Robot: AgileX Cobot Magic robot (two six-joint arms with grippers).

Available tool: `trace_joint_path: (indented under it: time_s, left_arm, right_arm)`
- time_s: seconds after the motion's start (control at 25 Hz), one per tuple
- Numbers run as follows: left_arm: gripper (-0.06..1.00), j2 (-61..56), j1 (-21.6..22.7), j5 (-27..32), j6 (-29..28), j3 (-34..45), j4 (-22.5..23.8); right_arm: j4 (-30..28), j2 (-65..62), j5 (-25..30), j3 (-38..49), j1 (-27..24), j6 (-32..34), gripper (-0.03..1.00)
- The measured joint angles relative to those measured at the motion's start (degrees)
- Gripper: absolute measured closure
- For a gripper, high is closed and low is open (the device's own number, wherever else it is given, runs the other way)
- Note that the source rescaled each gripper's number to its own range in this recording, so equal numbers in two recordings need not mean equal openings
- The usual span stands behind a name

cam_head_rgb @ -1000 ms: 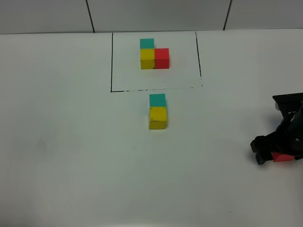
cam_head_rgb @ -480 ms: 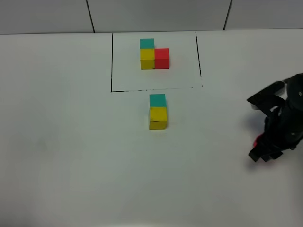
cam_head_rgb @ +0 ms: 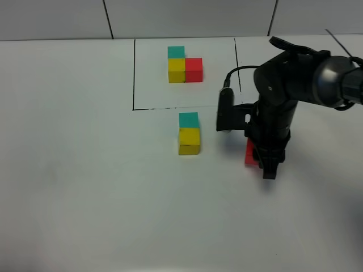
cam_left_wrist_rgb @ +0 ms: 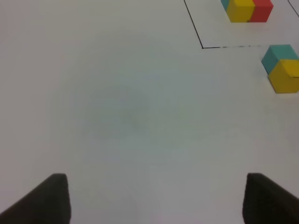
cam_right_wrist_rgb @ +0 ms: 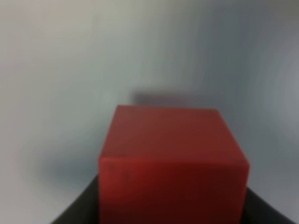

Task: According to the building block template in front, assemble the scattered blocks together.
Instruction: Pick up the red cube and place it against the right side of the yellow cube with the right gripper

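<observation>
The template (cam_head_rgb: 184,65), a small teal, yellow and red L, lies inside a black-outlined rectangle at the back; it also shows in the left wrist view (cam_left_wrist_rgb: 245,9). A loose teal cube (cam_head_rgb: 188,119) touches a loose yellow cube (cam_head_rgb: 189,141) just in front of the rectangle, both also in the left wrist view (cam_left_wrist_rgb: 278,55) (cam_left_wrist_rgb: 286,77). My right gripper (cam_head_rgb: 265,161) is shut on the red cube (cam_head_rgb: 249,153) to the right of the yellow cube, apart from it. The red cube (cam_right_wrist_rgb: 173,163) fills the right wrist view. My left gripper (cam_left_wrist_rgb: 156,200) is open and empty over bare table.
The black outline (cam_head_rgb: 134,73) marks the template's area on the white table (cam_head_rgb: 85,170). The right arm (cam_head_rgb: 295,79) reaches over the rectangle's right corner. A tiled wall (cam_head_rgb: 187,17) rises behind the table's far edge.
My right gripper has carried the red cube from the table's right edge leftward toward the yellow and teal pair. The other cubes have not moved.
</observation>
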Motion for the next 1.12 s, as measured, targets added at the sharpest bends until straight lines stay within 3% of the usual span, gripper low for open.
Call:
trace_joint_path:
  time_s: [0.28, 0.52, 1.12]
  left_arm:
    - [-0.04, 0.0, 0.0, 0.0, 0.0, 0.0, 0.0]
    - [-0.04, 0.0, 0.0, 0.0, 0.0, 0.0, 0.0]
    - [-0.04, 0.0, 0.0, 0.0, -0.05, 0.0, 0.0]
  right_arm:
    - [6.86, 6.66, 0.58, -9.11, 0.64, -5.82, 0.96]
    - [9.86, 8.77, -1.41, -11.55, 1.69, -7.12, 0.96]
    - [10.35, 10.18, -5.83, -11.97, 2.78, -7.48, 0.96]
